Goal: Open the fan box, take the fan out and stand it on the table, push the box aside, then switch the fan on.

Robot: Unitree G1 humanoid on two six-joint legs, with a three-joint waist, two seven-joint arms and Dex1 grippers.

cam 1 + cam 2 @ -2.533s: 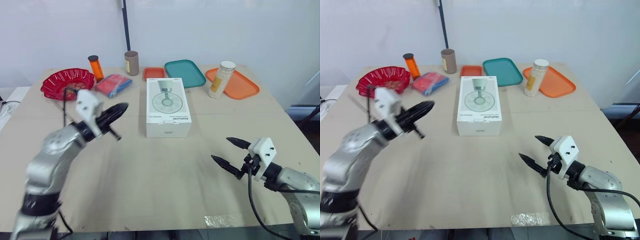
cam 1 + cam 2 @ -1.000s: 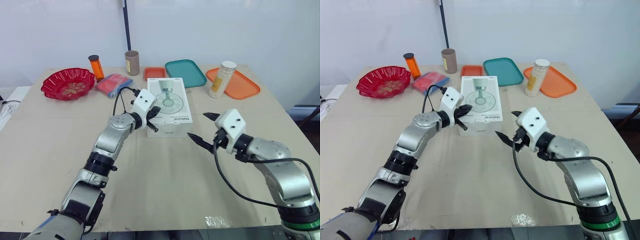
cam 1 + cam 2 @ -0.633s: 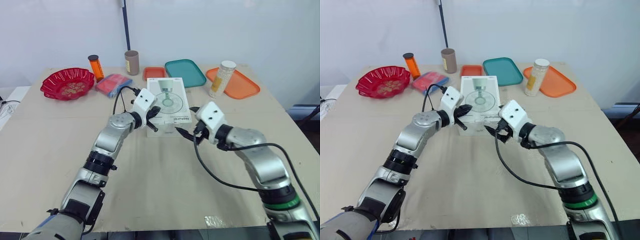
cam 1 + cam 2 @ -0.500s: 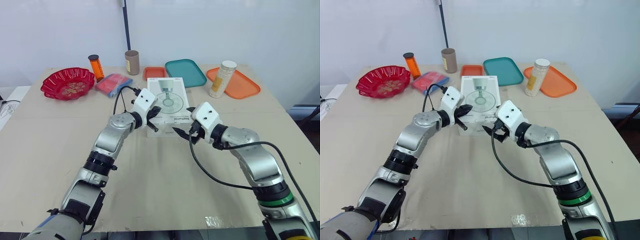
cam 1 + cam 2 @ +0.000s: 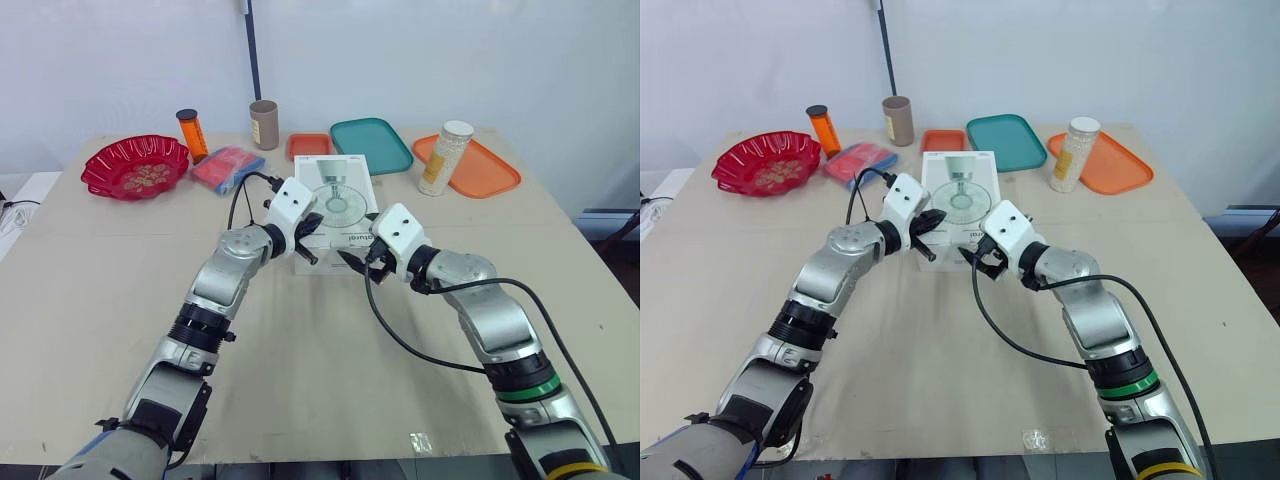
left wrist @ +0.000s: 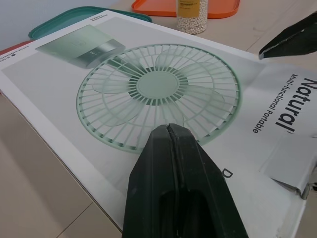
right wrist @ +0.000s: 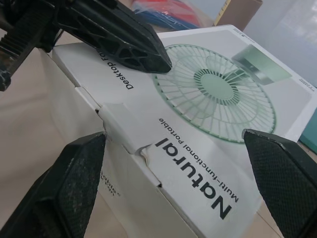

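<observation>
Both arms reach forward with elbows bent, angling in toward each other. The left claw (image 5: 308,228) has its two black fingers pressed together into a single point. Just to its right, the right claw (image 5: 358,238) is spread wide, fingertips well apart.

left end effector (image 5: 929,224), right end effector (image 5: 975,257), fan box (image 5: 961,196)

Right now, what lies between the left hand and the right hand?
The near end of the fan box, tuck flap included, lies between the left hand and right hand; see the right wrist view.
</observation>
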